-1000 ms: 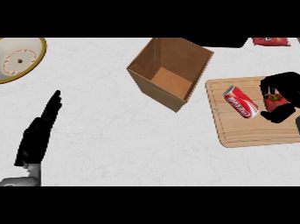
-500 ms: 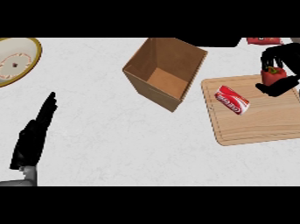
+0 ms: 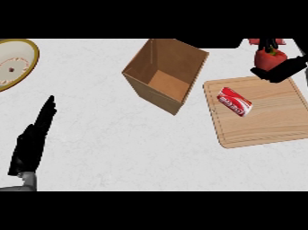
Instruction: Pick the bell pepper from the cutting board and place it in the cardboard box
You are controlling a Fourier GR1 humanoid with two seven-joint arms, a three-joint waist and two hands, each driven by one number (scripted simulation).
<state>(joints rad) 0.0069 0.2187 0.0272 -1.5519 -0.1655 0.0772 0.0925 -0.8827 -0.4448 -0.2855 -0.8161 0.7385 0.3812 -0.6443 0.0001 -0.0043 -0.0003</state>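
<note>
Right hand point(image 3: 280, 70) curls round the pepper point(image 3: 270, 58), held clear above the board's point(image 3: 269, 121) far corner for carrying | box point(image 3: 166, 74) sits open-topped to its left, ready to receive | can point(image 3: 235, 101) lies on board | left hand point(image 3: 32, 141) is held edge-on, fingers straight, over tabletop point(image 3: 116, 148)

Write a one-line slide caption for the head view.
Right hand holds the red bell pepper above the wooden cutting board's far edge, beside the open cardboard box.

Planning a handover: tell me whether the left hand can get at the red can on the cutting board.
Probably not: the left hand is far across the counter, with the cardboard box between it and the red can.
</note>
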